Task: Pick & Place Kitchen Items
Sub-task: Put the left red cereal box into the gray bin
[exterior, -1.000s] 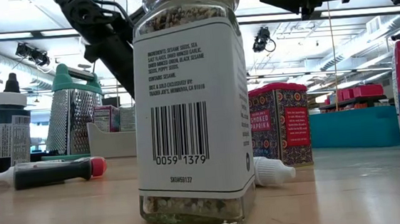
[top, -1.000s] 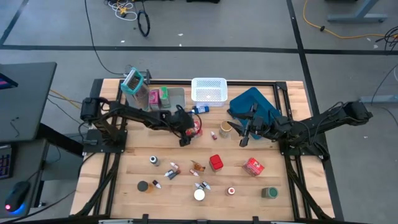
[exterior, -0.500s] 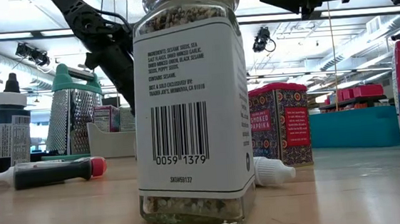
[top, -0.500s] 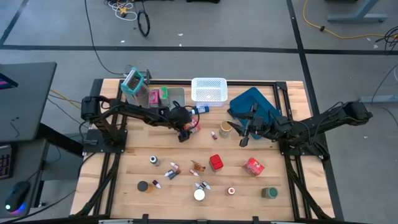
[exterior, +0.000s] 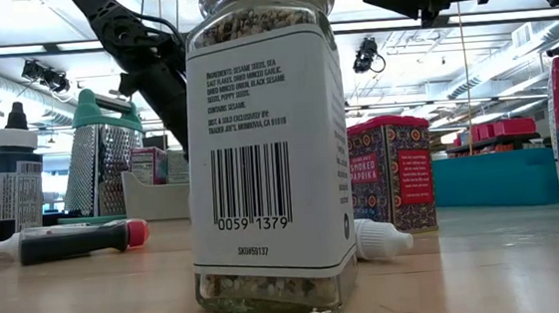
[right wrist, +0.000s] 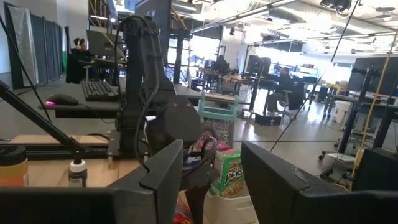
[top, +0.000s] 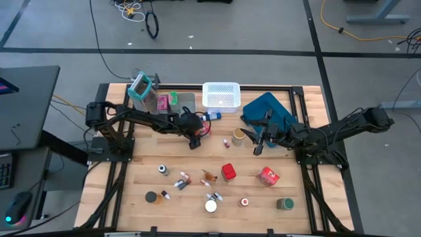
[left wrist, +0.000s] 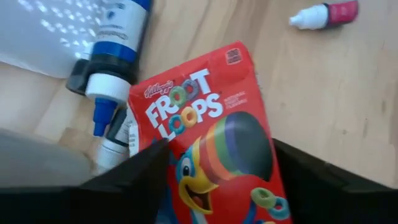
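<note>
The red cereal box [left wrist: 208, 134] lies flat between the left gripper's [left wrist: 217, 186] fingers near the wooden table's [top: 131, 184] far edge; whether they squeeze it, I cannot tell.

Red cereal carton [left wrist: 211, 149] with white lettering and a rainbow-beaked toucan; blue-capped white bottle [left wrist: 115, 46]; pale wooden bench [left wrist: 323, 93].
</note>
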You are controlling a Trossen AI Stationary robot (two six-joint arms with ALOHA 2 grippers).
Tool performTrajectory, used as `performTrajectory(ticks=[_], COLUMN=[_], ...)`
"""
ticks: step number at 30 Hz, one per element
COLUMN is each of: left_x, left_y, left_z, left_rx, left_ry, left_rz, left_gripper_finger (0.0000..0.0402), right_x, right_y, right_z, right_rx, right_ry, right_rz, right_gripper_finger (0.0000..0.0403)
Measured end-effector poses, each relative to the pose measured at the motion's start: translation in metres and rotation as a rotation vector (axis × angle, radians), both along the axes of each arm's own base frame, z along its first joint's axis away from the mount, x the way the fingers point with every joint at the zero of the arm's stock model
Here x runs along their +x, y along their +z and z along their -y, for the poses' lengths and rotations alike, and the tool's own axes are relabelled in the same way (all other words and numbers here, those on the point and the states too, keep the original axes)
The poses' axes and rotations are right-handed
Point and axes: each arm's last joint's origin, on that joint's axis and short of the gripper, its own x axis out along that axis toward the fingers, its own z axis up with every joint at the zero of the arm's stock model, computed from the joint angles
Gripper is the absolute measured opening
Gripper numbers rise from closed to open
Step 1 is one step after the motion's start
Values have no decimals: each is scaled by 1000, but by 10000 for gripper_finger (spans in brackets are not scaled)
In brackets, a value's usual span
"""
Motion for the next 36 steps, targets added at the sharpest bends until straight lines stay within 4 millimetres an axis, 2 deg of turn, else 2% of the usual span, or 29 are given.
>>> performTrajectory(ticks=[5, 10, 16, 19, 23, 28, 31, 34, 36], left_x=[0, 5, 11, 8, -1, -22, -38, -49, -51], left_y=[3, 13, 29, 39, 61, 105, 130, 145, 145], left_z=[1, 7, 13, 15, 16, 16, 15, 14, 13], left_rx=[31, 38, 45, 40, 49, 121, 222, 295, 313], left_ry=[16, 3, -19, -29, -22, 18, 73, 157, 202], left_rz=[7, 27, 88, 114, 171, 306, 364, 407, 443], left_gripper_finger=[164, 132, 127, 127, 127, 126, 126, 127, 126], right_x=[0, 0, 0, 0, 0, 0, 0, 0, 0], right_y=[0, 0, -1, -1, -2, -2, -2, -2, -1], right_z=[0, 0, 0, 0, 0, -1, -1, -1, -1], right_rx=[0, 0, 11, 27, 29, 90, 107, 120, 124], right_ry=[0, 0, 2, 3, 12, 30, 31, 33, 33], right_rz=[0, 0, -4, -2, -9, 7, 12, 16, 21], right_gripper_finger=[173, 173, 173, 173, 173, 173, 173, 173, 173])
